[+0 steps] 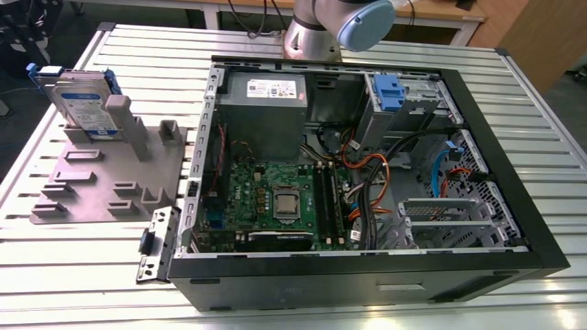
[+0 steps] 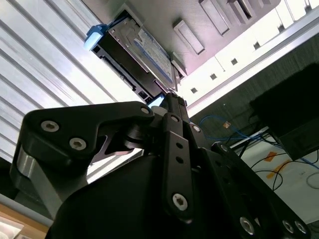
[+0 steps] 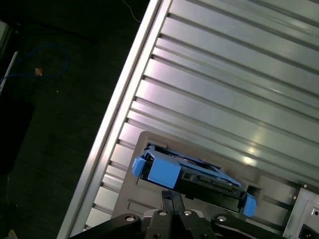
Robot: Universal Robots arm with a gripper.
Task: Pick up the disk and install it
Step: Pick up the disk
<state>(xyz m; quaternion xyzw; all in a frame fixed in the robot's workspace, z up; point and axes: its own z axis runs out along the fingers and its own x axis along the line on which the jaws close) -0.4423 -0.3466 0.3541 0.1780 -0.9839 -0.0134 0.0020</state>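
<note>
The disk (image 1: 84,106) is not in the computer case (image 1: 367,282). It stands on its edge outside the case, on the exterior view's left of it, at the far corner of a grey plate (image 1: 101,179) with upright pegs. One tall peg (image 1: 119,117) is just beside the disk, on the side toward the case, and the disk seems to lean on it. The label faces the exterior camera, and the blue rails frame the disk. The grey plate lies flat on the ribbed metal tabletop (image 1: 137,55), and its edge is close to the wall of the case.

The case is open on top. Its board, cables and a blue clip (image 1: 389,93) in the far bay are visible. The base of the arm (image 1: 330,27) rises behind the far wall of the case.

In both wrist views the pincer (image 3: 172,195) (image 2: 171,97) points at the disk (image 3: 204,181) (image 2: 147,50) from outside the case. Its two fingers are pressed together and grasp nothing. The tip lines up with the narrow edge of the disk, near one blue rail end (image 3: 162,169), but there is open space between them, so the pincer does not touch it.
</note>
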